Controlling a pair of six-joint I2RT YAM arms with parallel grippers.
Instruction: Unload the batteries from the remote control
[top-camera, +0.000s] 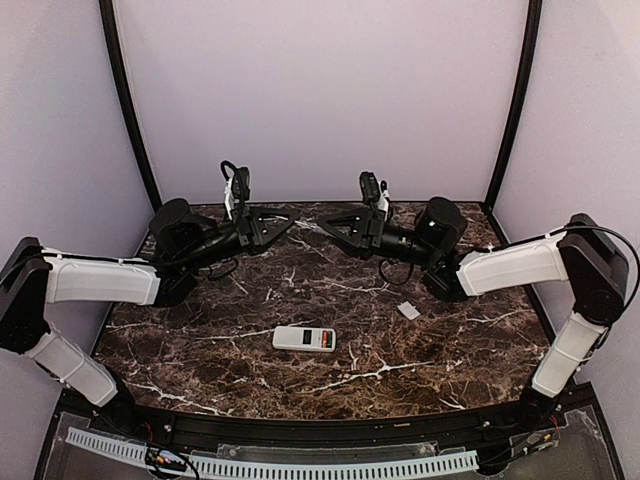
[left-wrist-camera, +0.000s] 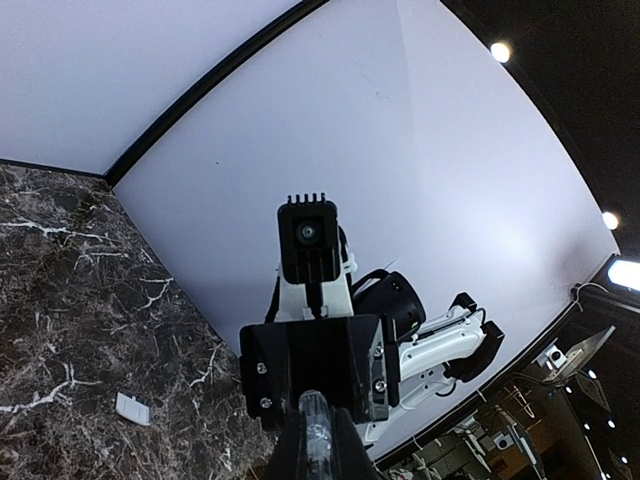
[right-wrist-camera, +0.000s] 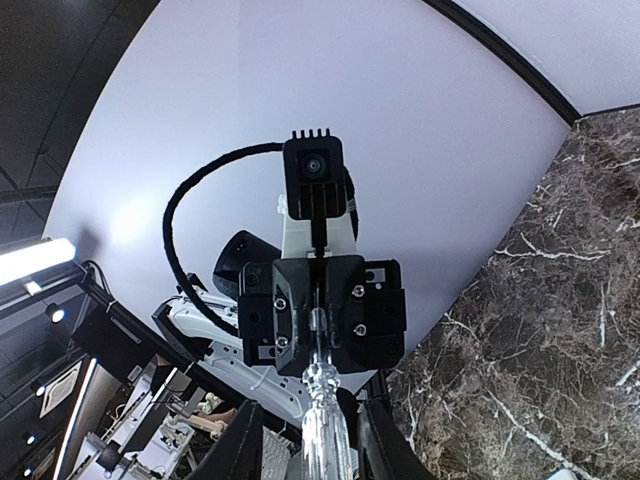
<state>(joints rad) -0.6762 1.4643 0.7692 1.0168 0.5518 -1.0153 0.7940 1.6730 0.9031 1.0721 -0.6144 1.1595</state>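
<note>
The white remote control (top-camera: 305, 338) lies flat near the middle of the marble table, its dark window facing up. At its right end the red and green of the batteries (top-camera: 326, 340) shows in the uncovered compartment. Both grippers hover at the back of the table, well away from the remote, tips pointing at each other. My left gripper (top-camera: 288, 222) (left-wrist-camera: 318, 432) is shut, its fingers pressed together along a clear rod. My right gripper (top-camera: 324, 226) (right-wrist-camera: 311, 412) stands open; its fingers (right-wrist-camera: 240, 440) are apart, holding nothing.
A small flat white cover plate (top-camera: 408, 310) (left-wrist-camera: 132, 407) lies on the marble to the right of the remote. Lilac walls and two black corner posts (top-camera: 128, 110) close in the back. A black rail (top-camera: 320, 432) runs along the near edge.
</note>
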